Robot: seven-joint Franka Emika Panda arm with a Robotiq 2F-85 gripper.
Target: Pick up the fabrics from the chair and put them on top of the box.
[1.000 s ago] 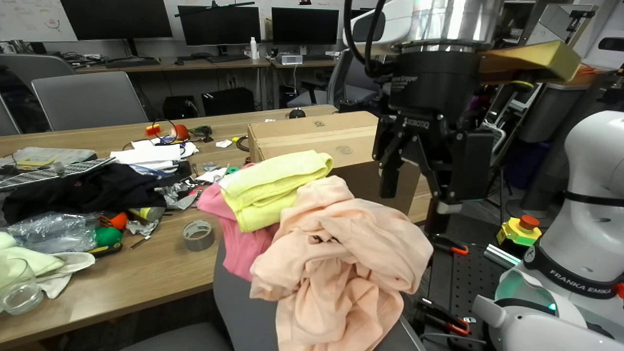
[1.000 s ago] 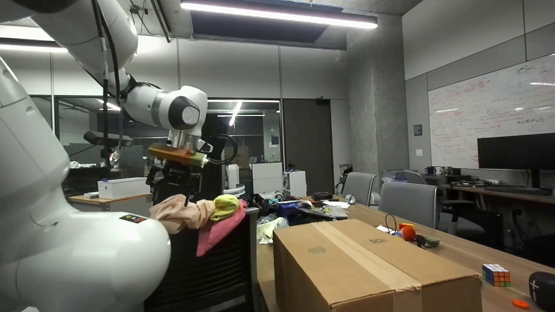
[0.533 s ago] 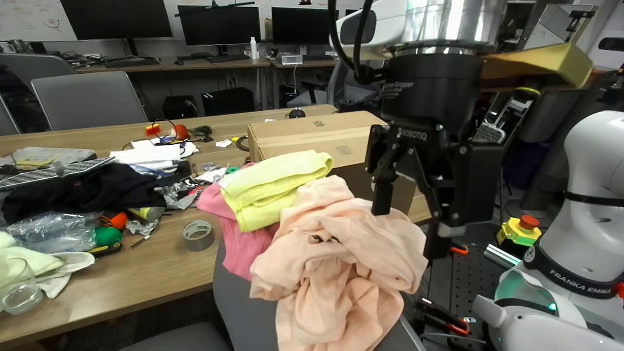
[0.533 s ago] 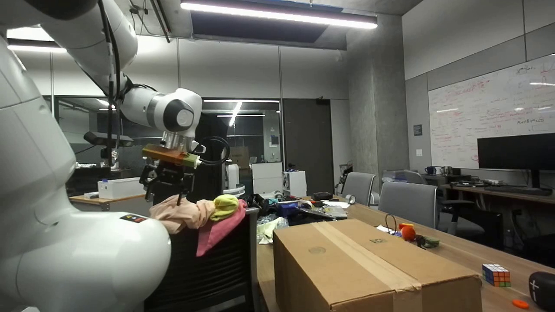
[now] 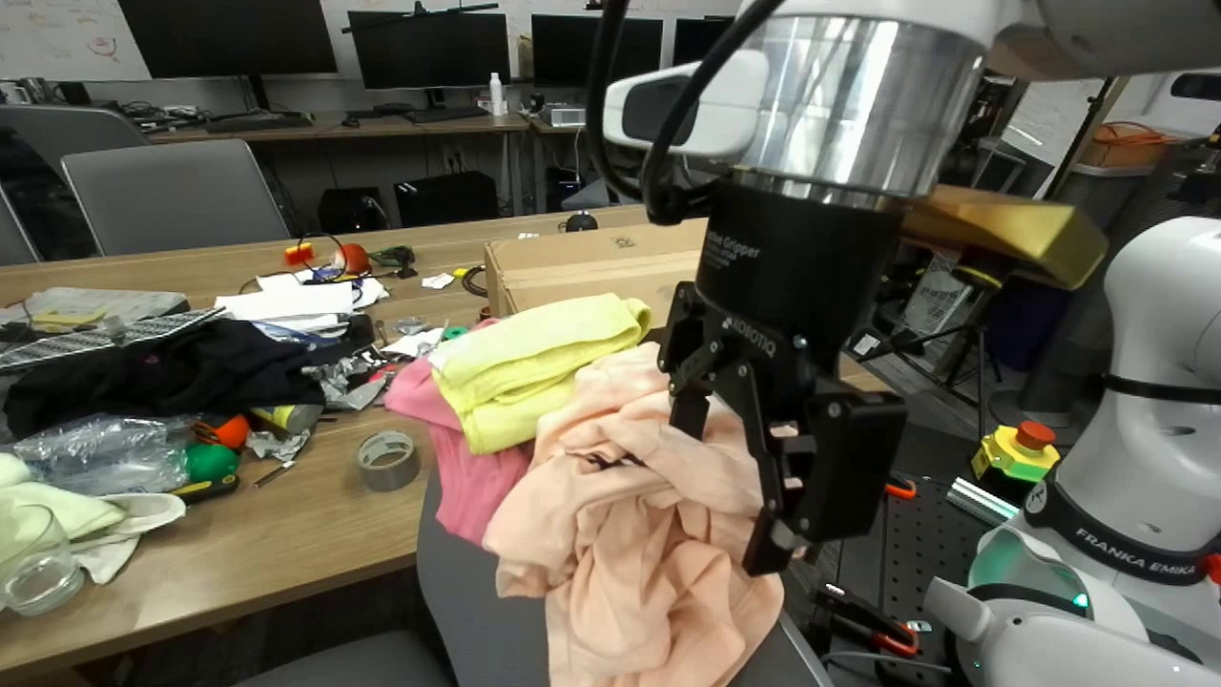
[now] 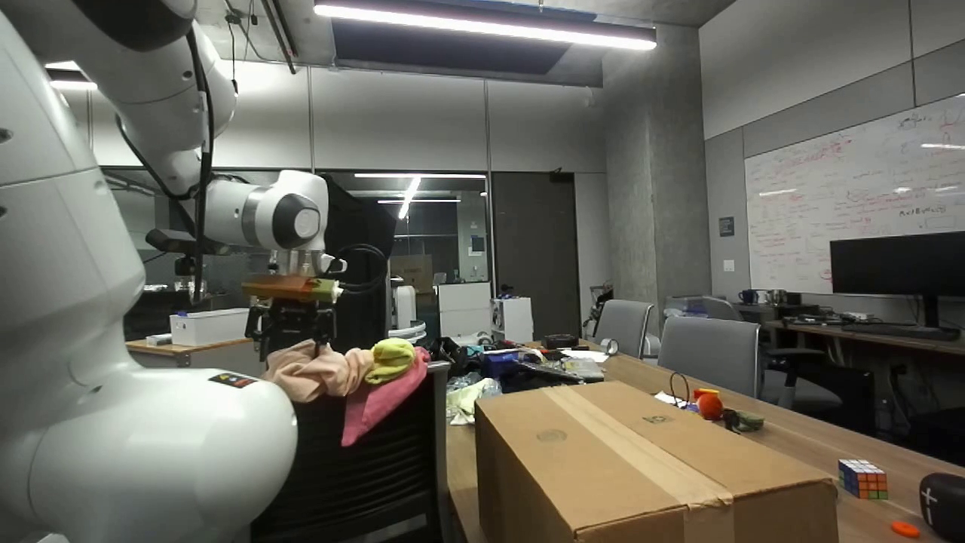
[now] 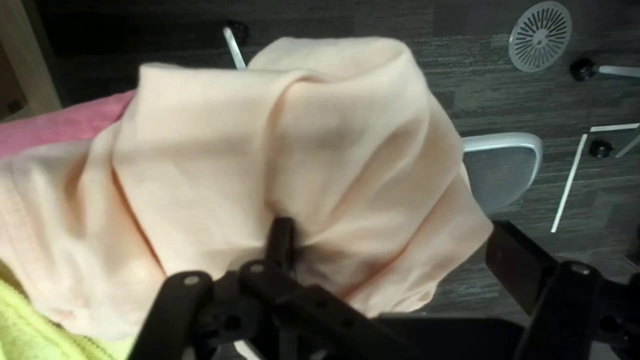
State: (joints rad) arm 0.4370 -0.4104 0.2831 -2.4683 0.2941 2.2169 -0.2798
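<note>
A crumpled peach fabric (image 5: 630, 563) hangs over the grey chair's back (image 5: 474, 601), beside a folded yellow fabric (image 5: 534, 367) and a pink fabric (image 5: 472, 477) partly under the yellow one. My gripper (image 5: 729, 485) is open over the peach fabric. In the wrist view, one finger presses into the peach fabric (image 7: 210, 150) and the other stands just past its edge, with part of the cloth between them. The pink (image 7: 70, 120) and yellow (image 7: 35, 325) fabrics show at the left there. The closed cardboard box (image 6: 618, 452) stands on the table; my gripper partly hides it in an exterior view (image 5: 591, 267).
The wooden table (image 5: 315, 534) holds a tape roll (image 5: 388, 460), black cloth (image 5: 162, 377), a glass (image 5: 38, 563) and other clutter. A Rubik's cube (image 6: 862, 479) and black speaker (image 6: 942, 501) sit near the box. An emergency stop (image 5: 1017, 453) is by the robot base.
My gripper has come down and across onto the peach fabric, tilting somewhat, with its jaws still open. The peach fabric has shifted slightly under the contact. The yellow and pink fabrics look unmoved.
</note>
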